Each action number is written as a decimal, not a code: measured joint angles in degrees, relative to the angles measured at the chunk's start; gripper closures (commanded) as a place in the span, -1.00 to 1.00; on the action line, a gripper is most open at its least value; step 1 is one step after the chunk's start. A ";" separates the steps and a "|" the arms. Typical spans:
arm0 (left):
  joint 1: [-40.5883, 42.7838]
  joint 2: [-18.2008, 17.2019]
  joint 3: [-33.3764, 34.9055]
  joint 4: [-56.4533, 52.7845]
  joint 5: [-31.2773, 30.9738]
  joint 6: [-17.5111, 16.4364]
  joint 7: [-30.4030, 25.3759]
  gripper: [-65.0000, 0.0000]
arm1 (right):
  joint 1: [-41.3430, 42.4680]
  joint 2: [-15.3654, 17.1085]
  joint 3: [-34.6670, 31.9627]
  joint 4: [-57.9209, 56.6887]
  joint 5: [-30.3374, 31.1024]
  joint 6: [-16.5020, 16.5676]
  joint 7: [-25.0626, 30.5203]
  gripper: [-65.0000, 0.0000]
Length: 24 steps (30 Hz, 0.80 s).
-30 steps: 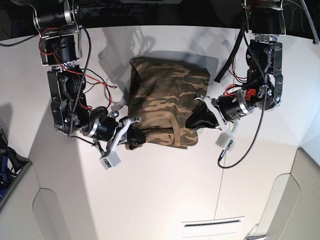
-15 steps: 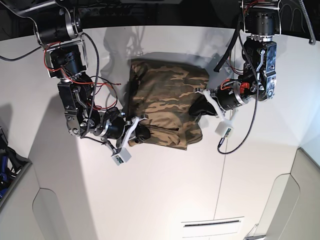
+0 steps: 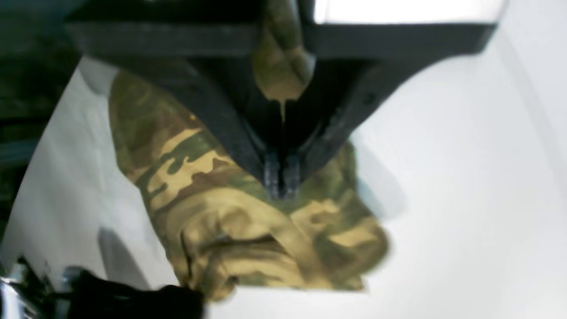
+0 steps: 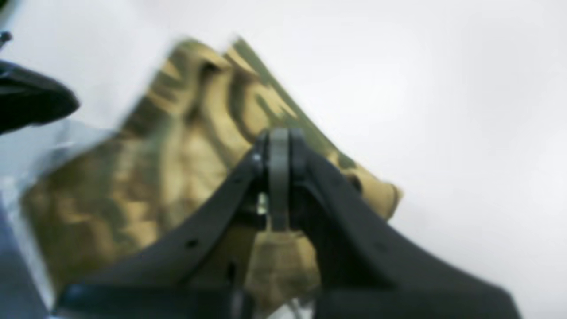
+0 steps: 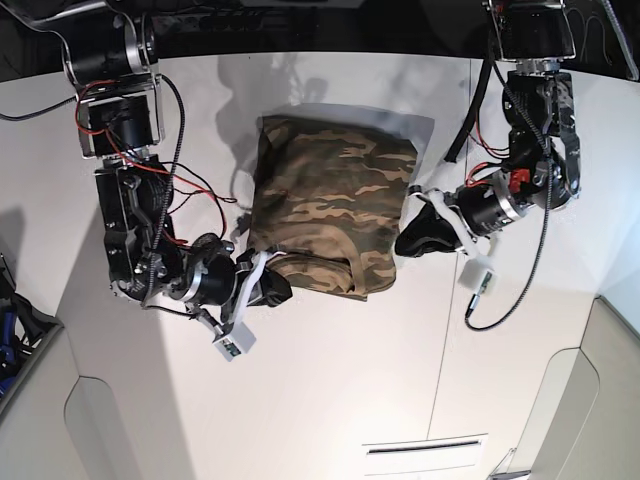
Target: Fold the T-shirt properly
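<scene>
The camouflage T-shirt (image 5: 335,195) lies folded into a rough rectangle on the white table (image 5: 330,380). My left gripper (image 5: 404,243) is at the shirt's right front edge. In the left wrist view its jaws (image 3: 281,179) are closed, with no cloth held between the fingers and the shirt (image 3: 248,230) spreading beyond the tips. My right gripper (image 5: 268,284) is at the shirt's left front corner. In the right wrist view its jaws (image 4: 279,141) are closed, with shirt cloth (image 4: 177,146) under the fingers but none between them. Both wrist views are blurred.
The table's edges curve off at the left (image 5: 70,290) and right (image 5: 610,290). A slot (image 5: 425,447) is cut into the surface near the front. Loose black and red cables (image 5: 500,300) hang from both arms beside the shirt.
Both grippers have shifted outward and toward the table's front, staying at the shirt's front corners. The shirt's front edge has moved slightly.
</scene>
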<state>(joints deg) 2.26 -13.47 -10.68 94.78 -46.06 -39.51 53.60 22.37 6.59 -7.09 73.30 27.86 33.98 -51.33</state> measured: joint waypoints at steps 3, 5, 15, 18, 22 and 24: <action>3.74 -1.99 -2.49 3.26 -0.76 0.00 0.39 1.00 | -2.95 2.47 0.00 2.75 2.99 -0.07 -1.92 1.00; 6.49 -3.43 -4.02 4.98 -0.63 0.00 0.59 1.00 | -6.21 4.72 0.04 4.79 3.91 -0.09 -2.43 1.00; 24.61 -5.25 -17.53 12.79 -6.88 -0.02 4.13 1.00 | -26.80 18.75 1.11 27.34 7.26 -0.85 -3.69 1.00; 29.46 -5.49 -20.52 14.43 -8.28 -0.04 4.07 1.00 | -32.17 21.94 1.99 31.76 7.80 -0.79 -4.02 1.00; 37.07 -5.44 -21.18 14.93 -7.76 0.00 5.62 1.00 | -40.06 25.92 2.89 33.20 7.69 -0.79 -4.04 1.00; 40.02 -5.35 -21.14 14.97 -7.98 -0.02 5.44 1.00 | -44.15 27.54 2.95 33.11 7.63 -0.81 -4.31 1.00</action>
<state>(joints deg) 42.28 -18.83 -31.81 109.75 -54.04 -39.53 59.05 -21.78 34.13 -4.14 106.41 35.48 33.17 -55.64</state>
